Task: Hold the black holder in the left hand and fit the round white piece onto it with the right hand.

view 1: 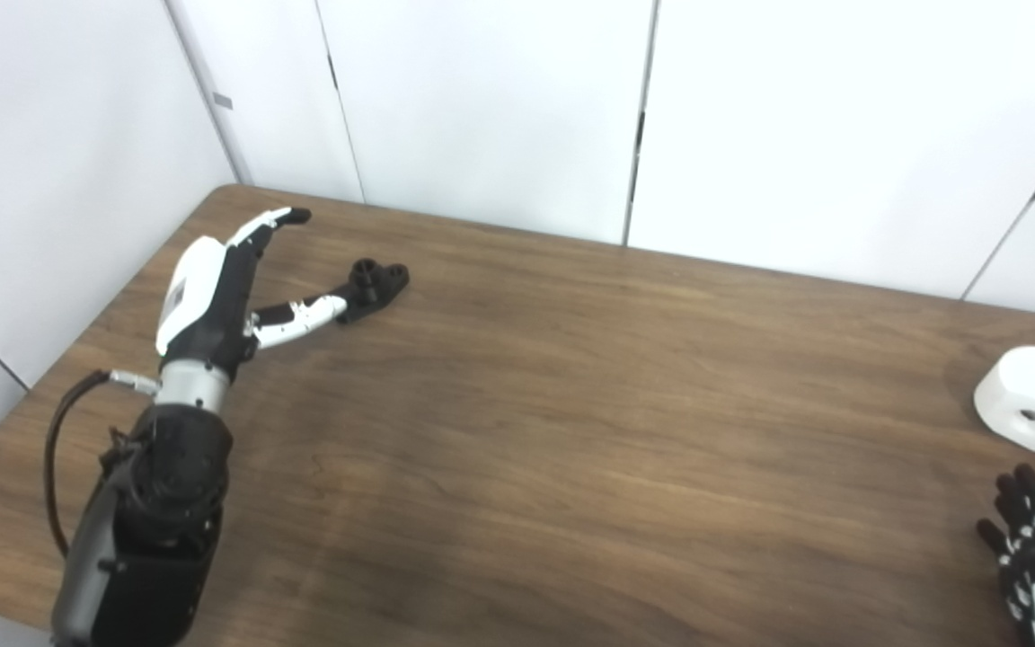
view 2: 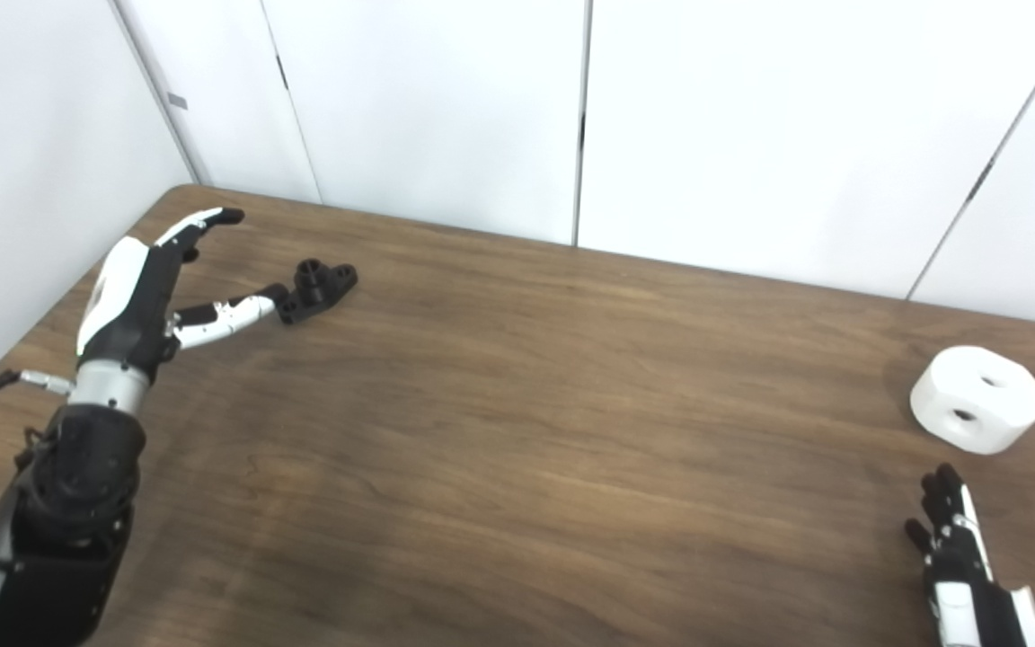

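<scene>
Reaching in from the lower left, the left hand (view 1: pixel 212 296) hangs over the far left part of the wooden table (view 1: pixel 571 404), spread wide and holding nothing. Its fingers (view 1: pixel 270 220) stretch toward the back edge while the thumb (view 1: pixel 297 319) points off to the right, leaving a broad gap between them. The tip of the thumb sits right against the near end of the black holder (view 1: pixel 375 288); whether it truly touches or only lies just beside it cannot be told from either view. The holder lies flat on the tabletop near the back left corner, outside the gap of the hand, with a raised round socket and small holes on its top that are too small to read clearly.

The middle of the table is bare brown wood grain, backed by white wall panels (view 1: pixel 482 108).

Far to the right, the round white piece (view 2: pixel 977 399) rests on the table near the right edge, well apart from the holder, showing two dark holes. In the left eye view its right side is cut off by the picture's edge.

Below it, the right hand (view 2: pixel 962 548) enters at the bottom right corner, near the white piece but apart from it. Its dark fingers are extended and slightly spread, gripping nothing, with the palm and wrist largely cut off by the frame.
</scene>
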{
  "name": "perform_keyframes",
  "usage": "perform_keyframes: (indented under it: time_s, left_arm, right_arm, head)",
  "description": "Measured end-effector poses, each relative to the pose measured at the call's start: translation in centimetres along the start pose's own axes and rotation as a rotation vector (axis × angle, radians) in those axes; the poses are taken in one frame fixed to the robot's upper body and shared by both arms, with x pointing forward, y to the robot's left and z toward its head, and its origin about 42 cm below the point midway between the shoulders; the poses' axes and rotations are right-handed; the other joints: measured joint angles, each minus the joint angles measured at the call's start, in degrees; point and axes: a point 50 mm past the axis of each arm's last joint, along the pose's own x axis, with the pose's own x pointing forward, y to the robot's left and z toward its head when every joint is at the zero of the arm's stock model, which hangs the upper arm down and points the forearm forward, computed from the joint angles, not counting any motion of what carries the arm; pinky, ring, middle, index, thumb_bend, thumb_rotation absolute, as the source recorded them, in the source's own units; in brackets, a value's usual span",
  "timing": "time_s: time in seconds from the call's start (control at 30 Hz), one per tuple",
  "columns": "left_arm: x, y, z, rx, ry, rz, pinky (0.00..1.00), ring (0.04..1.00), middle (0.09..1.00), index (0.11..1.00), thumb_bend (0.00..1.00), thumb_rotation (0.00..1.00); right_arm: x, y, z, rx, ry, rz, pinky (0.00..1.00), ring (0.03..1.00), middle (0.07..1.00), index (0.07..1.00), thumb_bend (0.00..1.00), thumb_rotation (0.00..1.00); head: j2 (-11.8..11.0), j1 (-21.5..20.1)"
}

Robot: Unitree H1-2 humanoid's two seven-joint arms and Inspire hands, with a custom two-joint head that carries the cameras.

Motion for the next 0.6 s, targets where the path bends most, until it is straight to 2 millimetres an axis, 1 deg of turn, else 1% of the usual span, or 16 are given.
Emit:
perform_keyframes:
  time_s: [0.1,0.2,0.3,0.37,0.5,0.6]
  left_arm:
    - [1.0,-0.6,-0.5,0.072,0.017,-0.013,0.88,0.949,0.908,0.831,0.82,0.37]
    - [1.9,-1.2,-1.0,0.148,0.028,-0.028,0.95,0.957,0.912,0.824,0.83,0.43]
    - [2.5,-2.1,-1.4,0.220,0.049,-0.040,0.98,0.961,0.914,0.816,0.85,0.46]
    - [2.6,-2.6,-1.7,0.247,0.065,-0.049,0.95,0.951,0.907,0.803,0.87,0.44]
    - [2.9,-3.4,-2.5,0.284,0.102,-0.062,0.93,0.954,0.911,0.798,0.87,0.43]
    - [3.2,-4.2,-2.5,0.310,0.106,-0.091,0.92,0.946,0.906,0.790,0.87,0.43]
  right_arm:
    - [0.0,0.0,0.0,0.000,0.000,0.000,1.00,1.000,0.988,0.997,0.61,1.00]
    - [0.0,0.0,0.0,0.001,-0.001,0.000,1.00,1.000,0.987,0.996,0.61,1.00]
    - [0.0,0.0,0.0,0.003,-0.001,0.000,1.00,1.000,0.988,0.997,0.61,1.00]
    - [0.0,0.0,0.0,0.005,-0.002,0.000,1.00,1.000,0.985,0.996,0.61,1.00]
    - [-0.1,0.0,0.0,0.010,-0.002,-0.001,1.00,1.000,0.981,0.992,0.60,1.00]
    - [-0.1,0.0,0.0,0.006,-0.001,-0.001,1.00,0.996,0.977,0.988,0.59,1.00]
  head:
    - [0.0,0.0]
    - [0.0,0.0]
    - [0.3,-0.3]
    - [0.4,-0.6]
    - [0.5,-0.8]
    - [0.6,-1.0]
